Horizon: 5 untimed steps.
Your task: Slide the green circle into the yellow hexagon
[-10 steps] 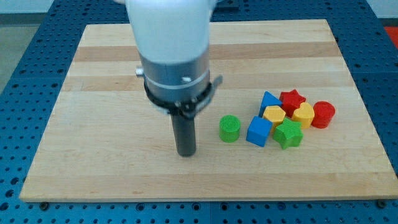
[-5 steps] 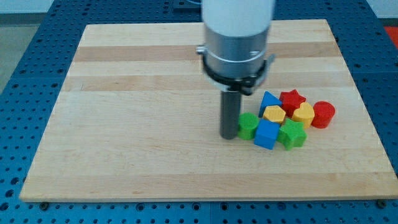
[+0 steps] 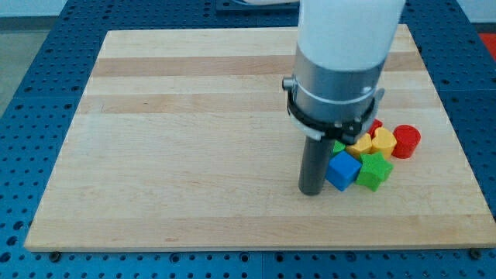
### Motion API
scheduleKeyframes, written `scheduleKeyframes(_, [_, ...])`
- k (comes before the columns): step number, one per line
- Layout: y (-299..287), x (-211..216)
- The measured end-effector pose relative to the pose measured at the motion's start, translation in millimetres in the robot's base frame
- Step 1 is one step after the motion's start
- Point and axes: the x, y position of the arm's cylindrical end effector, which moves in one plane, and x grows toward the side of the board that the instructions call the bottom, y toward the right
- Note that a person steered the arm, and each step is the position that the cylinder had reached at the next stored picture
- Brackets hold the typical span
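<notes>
Board: pale wooden top, filling most of the frame, set on a blue perforated bench.

Arm: white and grey body entering from the upper right of the frame, ending in a dark rod. My tip rests on the board in the lower right quarter. It carries no jaws and grips nothing; it only pushes.

Cluster, lower right of the frame, immediately right of the rod:
- blue cube, touching or just beside the rod's right flank;
- green star, right of the blue cube and against it;
- green circle, only a sliver showing above the blue cube, mostly hidden behind the rod and collar;
- yellow hexagon, partly hidden, just right of that green sliver and apparently touching it;
- second yellow block, shape unclear, further right;
- red block, small part showing at the cluster's upper edge, shape not readable;
- red cylinder, at the far right, slightly apart.

Governing relation: the green circle lies up and to the right of my tip, with the yellow hexagon directly beyond it on the same rightward line. Judgement: the circle appears already pressed to the hexagon, so little or no rightward push seems left; contact itself is occluded and cannot be confirmed.
</notes>
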Motion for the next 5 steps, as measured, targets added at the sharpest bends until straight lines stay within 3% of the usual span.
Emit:
scheduleKeyframes(1, [35.6, 2.1])
scheduleKeyframes(2, [135.3, -5.3])
scheduleKeyframes(3, [183.8, -47.4])
scheduleKeyframes(5, [175.6, -45.7])
